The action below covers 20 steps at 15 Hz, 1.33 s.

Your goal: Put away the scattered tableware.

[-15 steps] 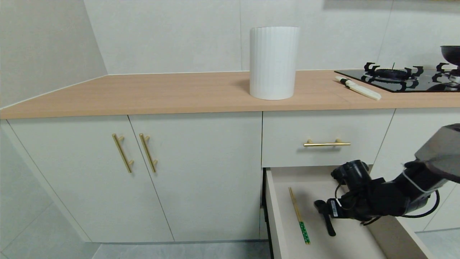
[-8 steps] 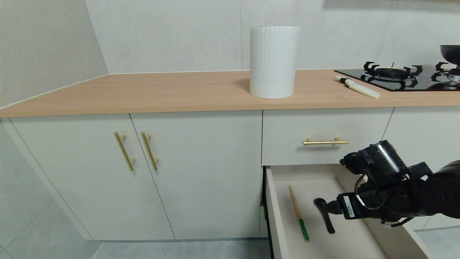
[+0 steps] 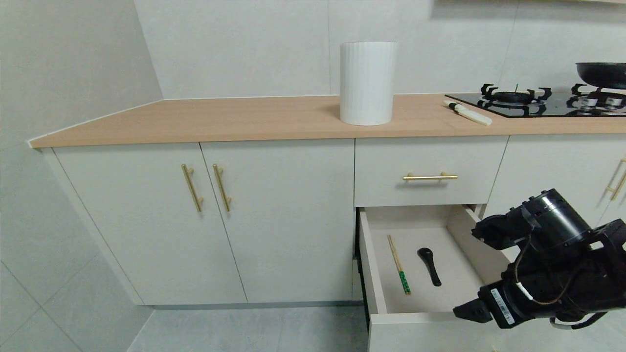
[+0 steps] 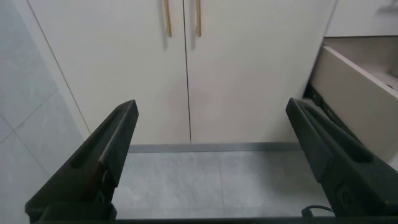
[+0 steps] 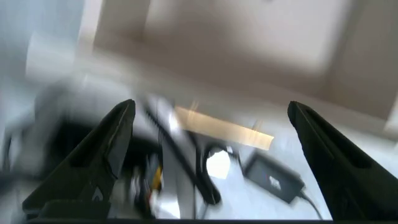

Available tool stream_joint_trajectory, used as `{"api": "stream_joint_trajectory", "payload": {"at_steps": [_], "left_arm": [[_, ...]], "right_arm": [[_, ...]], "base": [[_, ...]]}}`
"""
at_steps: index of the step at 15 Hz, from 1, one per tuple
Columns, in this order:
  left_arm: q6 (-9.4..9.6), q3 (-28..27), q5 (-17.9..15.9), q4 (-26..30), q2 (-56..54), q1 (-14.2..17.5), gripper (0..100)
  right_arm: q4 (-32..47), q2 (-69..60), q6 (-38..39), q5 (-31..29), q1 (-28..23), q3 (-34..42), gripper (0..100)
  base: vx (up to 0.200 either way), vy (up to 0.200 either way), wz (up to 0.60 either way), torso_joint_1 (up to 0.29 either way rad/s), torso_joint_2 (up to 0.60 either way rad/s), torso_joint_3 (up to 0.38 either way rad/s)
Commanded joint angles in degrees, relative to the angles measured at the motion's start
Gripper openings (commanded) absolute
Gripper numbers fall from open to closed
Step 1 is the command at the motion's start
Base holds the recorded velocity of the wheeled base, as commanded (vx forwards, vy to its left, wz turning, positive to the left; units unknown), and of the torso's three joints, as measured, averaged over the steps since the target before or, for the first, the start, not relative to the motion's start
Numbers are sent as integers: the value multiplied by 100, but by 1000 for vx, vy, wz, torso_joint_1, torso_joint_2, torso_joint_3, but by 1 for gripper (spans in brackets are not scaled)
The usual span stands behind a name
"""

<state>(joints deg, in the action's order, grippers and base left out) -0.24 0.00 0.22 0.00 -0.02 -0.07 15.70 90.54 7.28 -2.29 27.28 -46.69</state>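
Right tool (image 3: 470, 311): fingers spread wide apart in the right wrist view, hanging low in front of the open drawer (image 3: 373, 274), near its front right corner; what lies beyond it in that view is too blurred to tell. Left tool (image 4: 211, 107): fingers spread wide, held over the grey floor tiles and facing the cupboard doors (image 4: 186, 62), with the drawer's side at the edge of its view. Drawer contents: one pair of chopsticks (image 3: 398, 264) with green ends, lying lengthwise towards the left wall; one black spoon (image 3: 429, 265), just beside them on their right, apart from them, bowl towards the back. Above the drawer: a shut drawer with a brass handle (image 3: 430, 177). Worktop (image 3: 234, 120), wood-coloured: one white ribbed canister (image 3: 367, 83), upright; one pale knife (image 3: 467, 112) to its right, near the hob (image 3: 533, 103); one dark pan (image 3: 601, 73) on the far burner
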Motion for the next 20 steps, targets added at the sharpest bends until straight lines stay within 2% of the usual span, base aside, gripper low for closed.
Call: {"api": "stream_joint_trajectory", "payload": {"at_steps": [1, 4, 13, 20], "left_arm": [[-2, 0, 4, 0, 2, -1, 100], [-2, 0, 4, 0, 2, -1, 100], [-2, 0, 4, 0, 2, -1, 100], [-2, 0, 4, 0, 2, -1, 100]], "right_arm": [[399, 122, -341, 212, -4, -7, 100], [566, 377, -657, 229, -4, 64, 100], [574, 1282, -587, 141, -48, -139, 100], [548, 1792, 582, -263, -83, -771, 100]], "base": [[0, 0, 0, 0, 0, 0], [0, 0, 0, 0, 0, 0], [0, 0, 0, 0, 0, 0], [0, 0, 0, 0, 0, 0]]}}
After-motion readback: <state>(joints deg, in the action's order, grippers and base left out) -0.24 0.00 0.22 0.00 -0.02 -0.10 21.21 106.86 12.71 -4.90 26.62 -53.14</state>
